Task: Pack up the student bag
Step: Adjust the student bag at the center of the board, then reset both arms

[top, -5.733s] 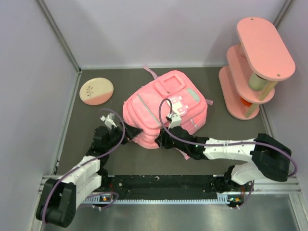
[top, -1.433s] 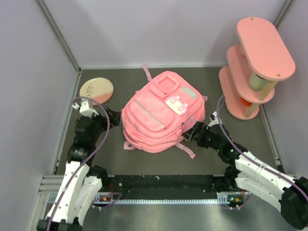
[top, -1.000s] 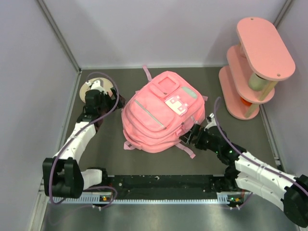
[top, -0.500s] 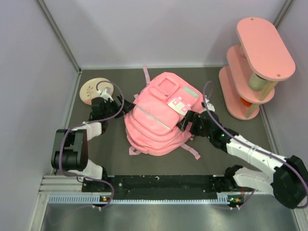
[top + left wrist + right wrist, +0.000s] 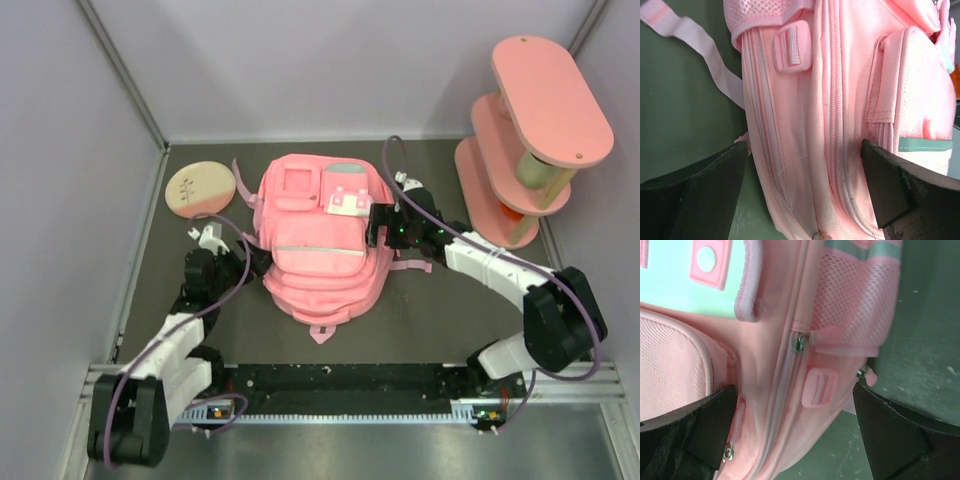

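While both arms flank the bag (image 5: 318,240), which lies flat near the middle of the table (image 5: 440,300), the work at hand looks like squaring or steadying it; doing that well would mean both sides pressing evenly on the padded walls, clear of the straps (image 5: 404,266), so the bag does not twist. The bag is pink, soft and stuffed-looking, front face up, with a long front pocket, two small upper pockets and a white patch. Its zips appear closed in all views, which would suit either a bag awaiting opening or one already filled and shut. The left gripper (image 5: 805,170) is spread wide, its fingers astride the bag's left side wall with nothing clamped. The right gripper (image 5: 792,412) is likewise parted around the right side wall, beside a mesh pocket (image 5: 857,295) and a zip pull (image 5: 800,343). A pink shelf (image 5: 530,140) stands at far right; a round plate (image 5: 200,190) lies at far left.
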`<state>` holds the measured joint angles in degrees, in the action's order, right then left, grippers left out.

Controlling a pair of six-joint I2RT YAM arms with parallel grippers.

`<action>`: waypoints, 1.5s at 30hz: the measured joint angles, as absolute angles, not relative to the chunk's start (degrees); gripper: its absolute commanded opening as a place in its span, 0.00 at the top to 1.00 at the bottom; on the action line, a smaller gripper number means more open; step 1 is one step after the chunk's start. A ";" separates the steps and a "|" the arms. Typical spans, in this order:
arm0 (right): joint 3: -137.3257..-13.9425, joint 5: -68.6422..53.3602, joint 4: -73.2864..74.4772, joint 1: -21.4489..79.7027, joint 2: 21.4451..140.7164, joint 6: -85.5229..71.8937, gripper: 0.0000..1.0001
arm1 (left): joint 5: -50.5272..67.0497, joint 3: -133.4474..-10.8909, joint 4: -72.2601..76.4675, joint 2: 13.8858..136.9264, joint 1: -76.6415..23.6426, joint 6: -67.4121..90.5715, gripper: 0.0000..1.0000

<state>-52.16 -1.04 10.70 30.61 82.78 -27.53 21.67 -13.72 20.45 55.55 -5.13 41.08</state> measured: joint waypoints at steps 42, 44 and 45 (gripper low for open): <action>-39.44 22.52 6.26 32.51 56.36 -25.39 0.01 | 11.40 -37.74 -8.45 54.22 -7.38 32.56 0.01; -37.23 24.25 4.47 32.51 51.42 -22.41 0.01 | 8.62 -39.66 -11.99 52.66 -7.38 31.97 0.01; -35.97 24.73 3.27 32.51 48.80 -20.49 0.01 | 7.29 -40.73 -13.67 52.23 -7.38 31.46 0.01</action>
